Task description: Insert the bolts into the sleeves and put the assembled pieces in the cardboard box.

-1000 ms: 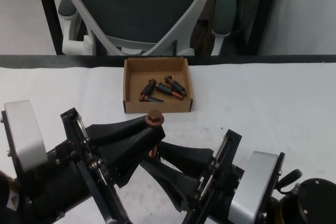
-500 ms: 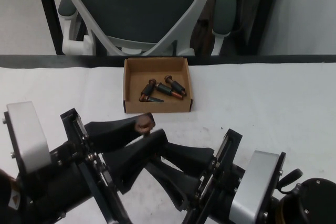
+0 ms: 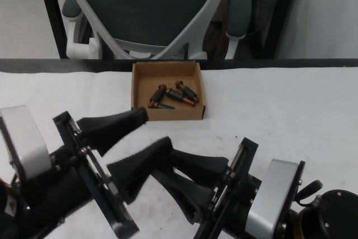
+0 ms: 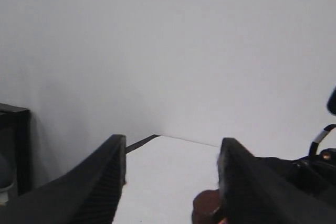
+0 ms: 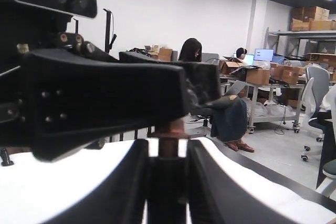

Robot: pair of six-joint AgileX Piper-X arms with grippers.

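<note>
Copper-toned hex bolt (image 4: 206, 208) has been released by the left hand (image 3: 154, 128) — now spread apart — into the dark sleeve (image 5: 168, 188) clamped by the right hand (image 5: 168, 153); insertion is judged done.

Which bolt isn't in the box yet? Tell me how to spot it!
Look at the white bench, then at its near edge, where the right tool sits. It pinches a copper-coloured bolt; unlike the pieces lying in the cardboard box, this one is held in a tool.
</note>
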